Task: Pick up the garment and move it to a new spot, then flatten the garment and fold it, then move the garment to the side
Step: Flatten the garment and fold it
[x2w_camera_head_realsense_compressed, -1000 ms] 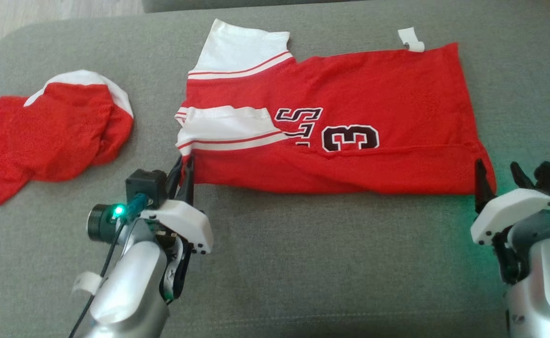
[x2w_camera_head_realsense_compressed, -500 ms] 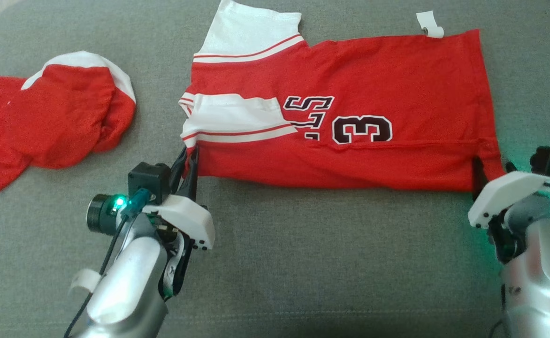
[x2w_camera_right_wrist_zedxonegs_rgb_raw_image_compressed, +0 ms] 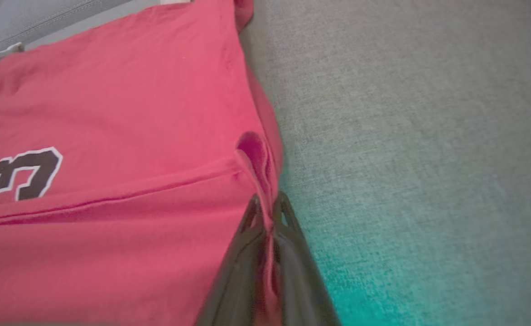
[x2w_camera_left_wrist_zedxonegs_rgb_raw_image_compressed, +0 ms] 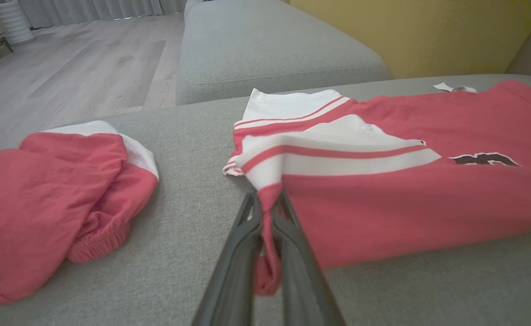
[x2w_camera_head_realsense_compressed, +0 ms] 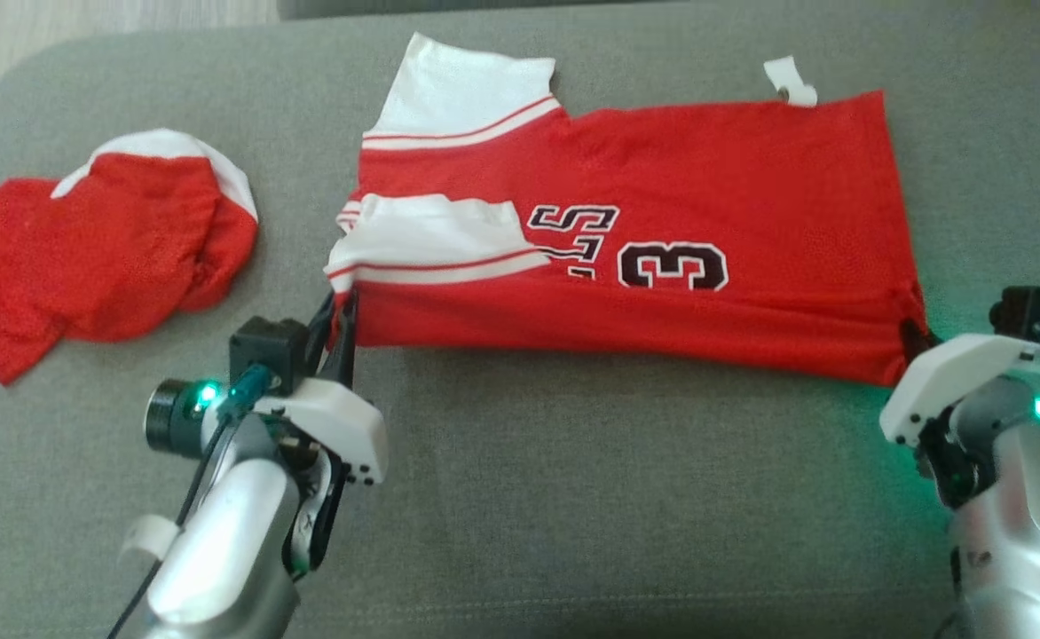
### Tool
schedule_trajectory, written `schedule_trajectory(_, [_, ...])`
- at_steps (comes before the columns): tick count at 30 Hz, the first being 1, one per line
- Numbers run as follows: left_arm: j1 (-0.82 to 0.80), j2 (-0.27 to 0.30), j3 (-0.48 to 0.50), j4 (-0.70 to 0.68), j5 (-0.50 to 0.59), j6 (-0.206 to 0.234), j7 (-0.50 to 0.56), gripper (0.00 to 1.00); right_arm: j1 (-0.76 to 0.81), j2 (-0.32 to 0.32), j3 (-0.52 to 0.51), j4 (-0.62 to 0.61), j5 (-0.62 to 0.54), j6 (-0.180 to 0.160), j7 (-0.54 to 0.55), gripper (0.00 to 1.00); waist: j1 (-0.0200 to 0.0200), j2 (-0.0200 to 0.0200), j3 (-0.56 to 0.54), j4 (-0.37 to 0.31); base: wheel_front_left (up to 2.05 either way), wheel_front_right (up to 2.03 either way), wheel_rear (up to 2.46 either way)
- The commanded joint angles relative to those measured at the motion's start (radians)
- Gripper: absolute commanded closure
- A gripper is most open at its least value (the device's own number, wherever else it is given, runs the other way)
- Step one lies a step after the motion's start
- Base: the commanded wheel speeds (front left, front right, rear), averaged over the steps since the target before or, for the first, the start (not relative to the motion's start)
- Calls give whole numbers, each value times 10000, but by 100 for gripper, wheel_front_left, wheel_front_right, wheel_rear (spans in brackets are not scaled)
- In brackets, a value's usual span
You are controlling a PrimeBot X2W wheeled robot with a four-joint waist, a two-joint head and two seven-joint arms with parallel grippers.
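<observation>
head view: on the grey sofa cushion, the red garment, spread mostly flat with its near edge folded over, white striped sleeves toward the left, dark number 3 facing up. at its near left corner, the left gripper, pressed together on the fabric. at its near right corner, the right gripper, tips buried in the hem and closed on it. at the far edge, touching the cloth, a small white tag. well apart to the left, a second red garment, crumpled, with a white band. in the far left corner, a strip of pale wooden floor.

left wrist view: two dark fingers clamped on a bunched red corner just below the white striped sleeve, a fold of cloth caught between them. beyond, another grey cushion and a yellow panel.

right wrist view: fingers shut tight on the red hem corner, a thin edge of cloth pinched between them, a small loop of fabric standing up just ahead of the tips. to the right, bare grey cushion tinted green.
</observation>
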Motion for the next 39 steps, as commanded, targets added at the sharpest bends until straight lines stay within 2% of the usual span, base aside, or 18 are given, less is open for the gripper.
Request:
schedule_trajectory(1, [-68,388,417,-242,-33,131,-29,100,117,-382,296,-352,137,33,45,100,0,0,-292,-28,0,0,0])
schedule_trajectory(9, [912,643,322,-398,-240,174,177,100,1167,-995,641,-1128,830,33,859,100,0,0,-1391,5,0,0,0])
schedule_trajectory(17, [2151,1088,99,-1525,-321,322,768,100,2667,-1480,789,-2695,1480,33,2383,100,0,0,-1908,17,0,0,0])
schedule_trajectory(26, [2574,1212,-127,-2028,-374,421,1318,100,3660,-1324,643,-4189,1648,33,3350,100,0,0,-1884,-75,0,0,0])
schedule_trajectory(27, [2572,1204,-149,-1994,-371,429,1338,100,3696,-1302,665,-4333,1576,33,3340,59,0,0,-1871,-97,0,0,0])
schedule_trajectory(28, [2568,1210,-167,-1946,-360,444,1363,100,3707,-1249,659,-4464,1517,33,3291,0,0,0,-1848,-132,0,0,0])
schedule_trajectory(29, [2554,1213,-180,-1904,-358,451,1388,65,3688,-1172,598,-4569,1479,33,3212,0,0,0,-1823,-155,0,0,0])
schedule_trajectory(30, [2531,1221,-176,-1875,-353,474,1406,36,3656,-1109,553,-4658,1429,33,3123,0,0,0,-1785,-180,0,0,0])
schedule_trajectory(31, [2499,1240,-167,-1849,-336,504,1417,0,3615,-1064,538,-4723,1378,33,3041,0,0,0,-1744,-207,0,0,0])
schedule_trajectory(35, [2229,1357,17,-1876,-307,623,1304,0,3290,-929,450,-4932,1197,33,2403,0,0,0,-1558,-328,0,0,0])
schedule_trajectory(39, [1690,1448,423,-2167,-320,748,811,0,2752,-798,555,-5143,1155,33,1268,0,0,0,-1289,-459,0,0,0])
